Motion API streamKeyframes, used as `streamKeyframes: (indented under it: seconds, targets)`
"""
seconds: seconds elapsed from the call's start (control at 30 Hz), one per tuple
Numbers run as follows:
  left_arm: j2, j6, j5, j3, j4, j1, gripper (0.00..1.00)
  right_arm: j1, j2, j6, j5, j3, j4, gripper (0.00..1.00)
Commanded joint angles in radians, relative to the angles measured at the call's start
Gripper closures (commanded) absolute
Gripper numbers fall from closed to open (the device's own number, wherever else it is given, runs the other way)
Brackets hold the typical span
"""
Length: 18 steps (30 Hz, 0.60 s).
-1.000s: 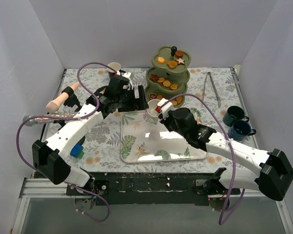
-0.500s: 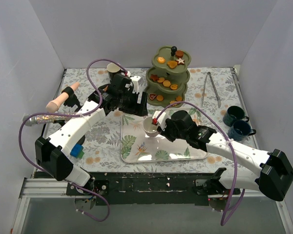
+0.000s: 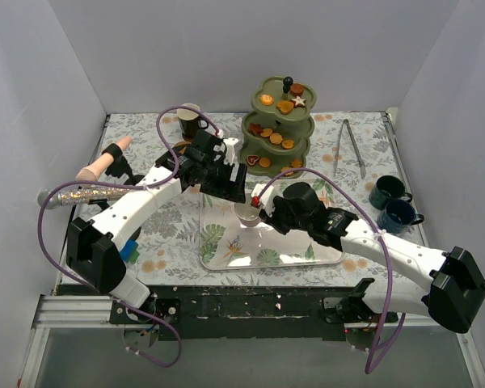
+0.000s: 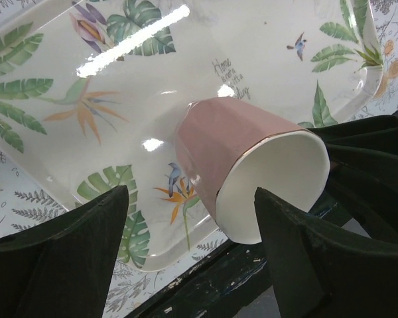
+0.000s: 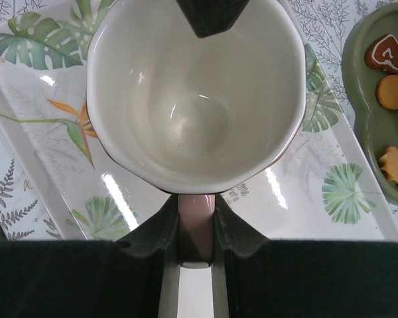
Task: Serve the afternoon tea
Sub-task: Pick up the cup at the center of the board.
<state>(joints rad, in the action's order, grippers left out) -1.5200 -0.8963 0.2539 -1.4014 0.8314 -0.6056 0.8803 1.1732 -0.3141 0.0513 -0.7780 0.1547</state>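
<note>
My right gripper (image 5: 198, 218) is shut on the handle of the pink mug (image 5: 196, 99), which is upright over the leaf-printed tray (image 5: 358, 199). From above, the pink mug (image 3: 248, 212) is at the tray's (image 3: 307, 242) far middle, on it or just above it. My left gripper (image 3: 233, 179) hangs open just behind the mug. In the left wrist view the pink mug (image 4: 232, 146) shows between the open left gripper (image 4: 191, 199) fingers, untouched. The olive three-tier stand (image 3: 279, 121) holds orange and brown biscuits (image 3: 276, 138).
Two dark mugs (image 3: 388, 191) (image 3: 400, 214) stand at the right edge, and another mug (image 3: 189, 120) at the back left. Metal tongs (image 3: 352, 147) lie right of the stand. A glittery microphone (image 3: 81, 194) and a blue block (image 3: 128, 250) lie on the left.
My right gripper has brought the pink mug down and towards me over the tray. My left gripper has moved right and nearer, following the mug.
</note>
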Motion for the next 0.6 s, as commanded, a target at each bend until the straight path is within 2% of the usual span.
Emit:
streamKeyframes:
  seconds: [0.0,0.1,0.3,0.4,0.43,0.47,0.5,0.57]
  targets:
    - [-0.008,0.014,0.053,0.007,-0.001,-0.002,0.28,0.002,-0.044,-0.008,0.004,-0.061,-0.178,0.99]
    - [-0.019,0.005,0.071,0.01,-0.018,-0.01,0.4,0.002,-0.043,-0.006,0.01,-0.058,-0.182,0.99]
    - [-0.058,0.005,0.087,0.012,-0.02,-0.037,0.55,0.005,-0.049,-0.016,0.015,-0.056,-0.187,0.99]
    - [-0.063,-0.012,0.053,0.009,-0.029,-0.04,0.77,0.005,-0.043,-0.019,0.002,-0.056,-0.181,0.99]
    - [-0.059,-0.022,0.032,0.008,-0.04,-0.042,0.89,0.005,-0.038,-0.016,-0.011,-0.058,-0.178,0.99]
    - [-0.054,-0.035,0.009,0.005,-0.047,-0.042,0.97,0.005,-0.03,-0.01,-0.025,-0.061,-0.17,0.99]
    - [-0.048,-0.05,-0.019,0.001,-0.054,-0.042,1.0,0.003,-0.023,-0.005,-0.039,-0.066,-0.161,0.93]
    - [-0.043,-0.061,-0.083,-0.019,-0.052,-0.039,1.0,0.002,-0.018,0.01,-0.076,-0.07,-0.156,0.67]
